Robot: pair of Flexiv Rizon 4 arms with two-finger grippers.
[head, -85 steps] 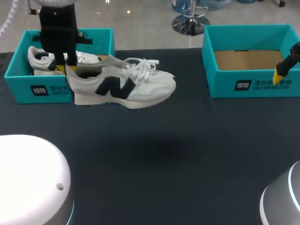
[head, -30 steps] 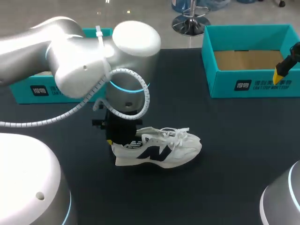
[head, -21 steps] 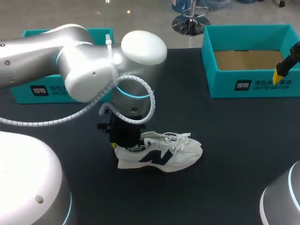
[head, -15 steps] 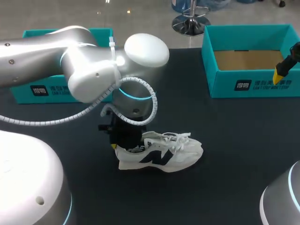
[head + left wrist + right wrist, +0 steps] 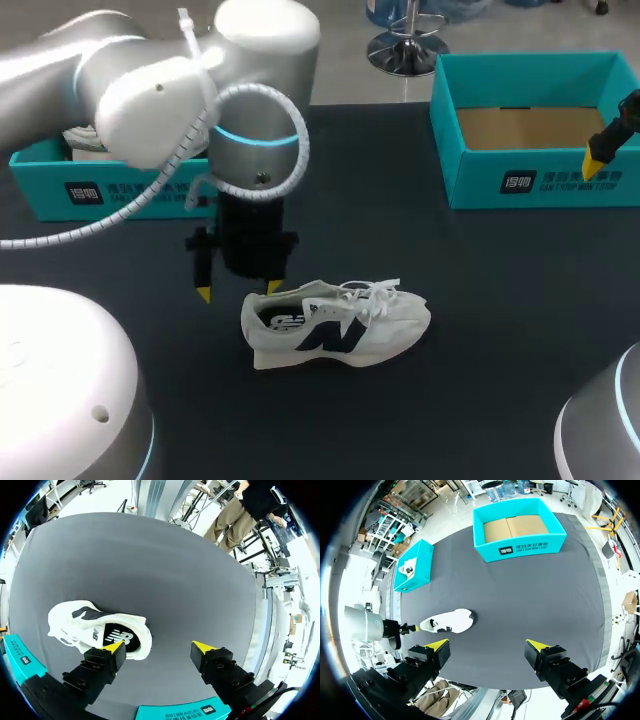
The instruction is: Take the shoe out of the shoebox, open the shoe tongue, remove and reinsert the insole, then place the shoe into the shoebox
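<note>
While the matte dark-grey table carries everything, the glossy silver left arm bends above the white fabric sneaker with a dark side logo and loose laces, which stands upright on its sole outside both boxes. Well beyond the sneaker's toe sits an open rectangular teal cardboard shoebox with a bare brown floor; well beyond its heel, a second teal cardboard box holds another pale shoe. The left gripper hangs spread wide, holding nothing, one yellow tip over the sneaker's heel collar. The right gripper, far from the sneaker, is likewise spread and empty.
</note>
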